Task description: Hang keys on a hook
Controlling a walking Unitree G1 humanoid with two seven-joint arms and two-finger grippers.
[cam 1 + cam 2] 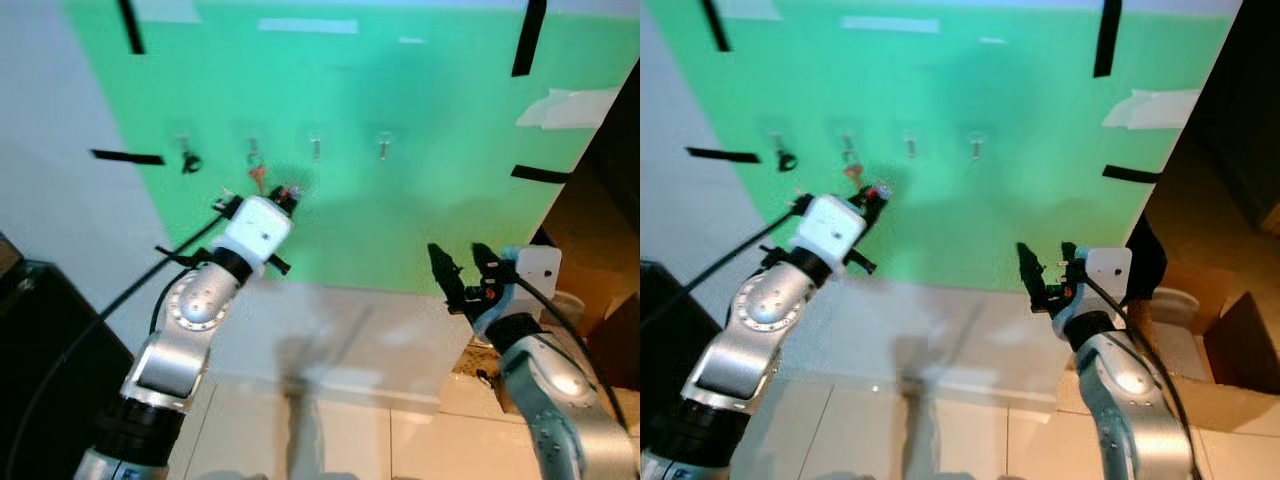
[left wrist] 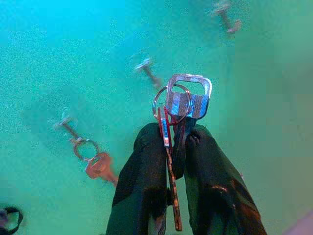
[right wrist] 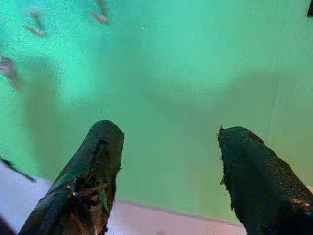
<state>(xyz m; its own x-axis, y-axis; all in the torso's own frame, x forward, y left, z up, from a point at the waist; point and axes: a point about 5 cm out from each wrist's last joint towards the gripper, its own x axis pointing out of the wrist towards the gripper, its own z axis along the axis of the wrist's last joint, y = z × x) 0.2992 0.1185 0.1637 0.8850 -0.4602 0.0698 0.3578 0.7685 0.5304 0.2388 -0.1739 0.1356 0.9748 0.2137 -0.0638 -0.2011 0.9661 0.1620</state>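
The left end effector (image 2: 173, 147) pinches the keys just short of a bare hook (image 2: 148, 73). Light, stiff, jangly keys; holding below the ring seems right. The right end effector (image 3: 168, 171) gapes, empty.

Two silver, rounded arm segments end in white camera housings, each mounted just behind a pair of long black fingers (image 2: 142, 191). Black cables run back from the housings along both arms. The right fingers (image 3: 93, 171) show scuffed, worn inner edges.
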